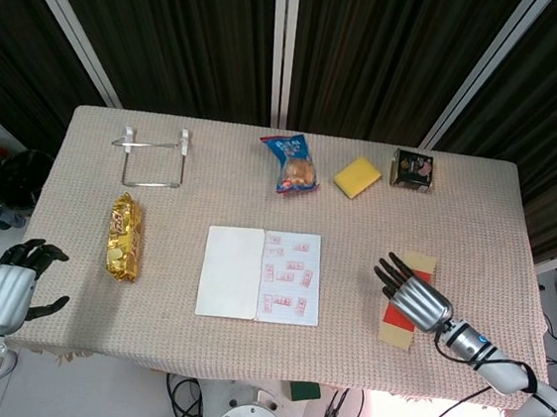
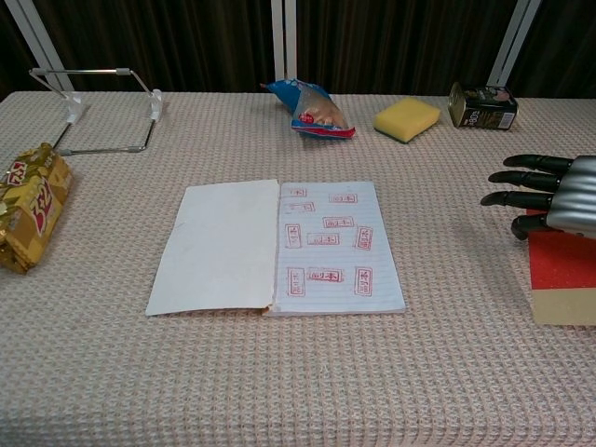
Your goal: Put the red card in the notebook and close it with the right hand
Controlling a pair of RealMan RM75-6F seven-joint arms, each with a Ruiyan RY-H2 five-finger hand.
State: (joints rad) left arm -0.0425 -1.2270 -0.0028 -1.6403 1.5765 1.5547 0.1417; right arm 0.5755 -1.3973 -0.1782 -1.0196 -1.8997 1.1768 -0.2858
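Rows of small red rectangular stamps cover the lined right page of the open white paper notebook [image 2: 326, 247], but their characters are too small to read. The yellow foil snack packet [image 2: 30, 209] carries red lettering and the small dark printed tin [image 2: 482, 104] a label, neither legible.

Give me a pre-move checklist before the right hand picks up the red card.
1. Right hand over the flat red card with tan ends: ok.
2. Card gripped: not ok, fingers extended, nothing held.
3. White paper notebook lying open, stamped page up: ok.
4. Beige woven table between card and notebook free of obstacles: ok.
5. Left hand off the table's left edge, away from the notebook: ok.
6. Contact between palm and card: cannot tell.
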